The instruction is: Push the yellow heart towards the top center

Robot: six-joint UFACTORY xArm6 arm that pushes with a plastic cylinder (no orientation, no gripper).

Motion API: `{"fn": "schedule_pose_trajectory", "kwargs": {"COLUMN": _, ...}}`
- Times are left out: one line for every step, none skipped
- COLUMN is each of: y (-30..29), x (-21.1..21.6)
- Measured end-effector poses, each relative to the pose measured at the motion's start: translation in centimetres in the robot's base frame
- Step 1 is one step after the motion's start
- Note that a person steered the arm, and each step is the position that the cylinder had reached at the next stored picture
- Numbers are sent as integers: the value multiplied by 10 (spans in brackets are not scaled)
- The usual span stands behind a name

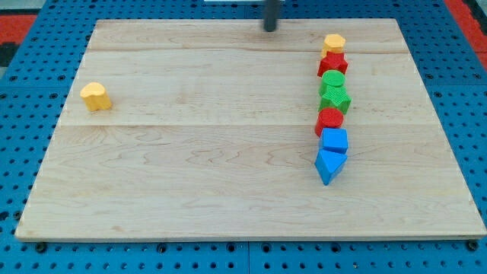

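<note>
The yellow heart [96, 97] lies near the left edge of the wooden board [190, 175], about a third of the way down. My tip [270, 29] is at the top centre of the board, far to the right of and above the heart, touching no block. Between them the wood is bare.
A column of blocks runs down the right side: a yellow hexagon [333, 43], a red star [332, 64], a green cylinder [332, 81], a green block [335, 100], a red cylinder [329, 120], a blue cube [334, 140] and a blue triangle [329, 165]. A blue pegboard [30, 84] surrounds the board.
</note>
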State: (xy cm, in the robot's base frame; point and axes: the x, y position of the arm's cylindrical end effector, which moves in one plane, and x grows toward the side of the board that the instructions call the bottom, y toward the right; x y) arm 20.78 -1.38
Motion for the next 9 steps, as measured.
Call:
{"fn": "schedule_pose_trajectory", "kwargs": {"y": -152, "x": 9}}
{"fn": "schedule_pose_trajectory", "kwargs": {"y": -267, "x": 66}}
{"fn": "schedule_pose_trajectory", "kwargs": {"y": -291, "x": 92}}
{"fn": "schedule_pose_trajectory", "kwargs": {"y": -266, "x": 145}}
{"fn": "schedule_pose_trajectory", "kwargs": {"y": -266, "x": 183}}
{"fn": "schedule_pose_trajectory", "kwargs": {"y": -245, "x": 207}}
{"fn": "schedule_pose_trajectory", "kwargs": {"y": -167, "x": 164}}
{"fn": "schedule_pose_trajectory", "kwargs": {"y": -122, "x": 115}}
{"fn": "schedule_pose_trajectory", "kwargs": {"y": -111, "x": 103}}
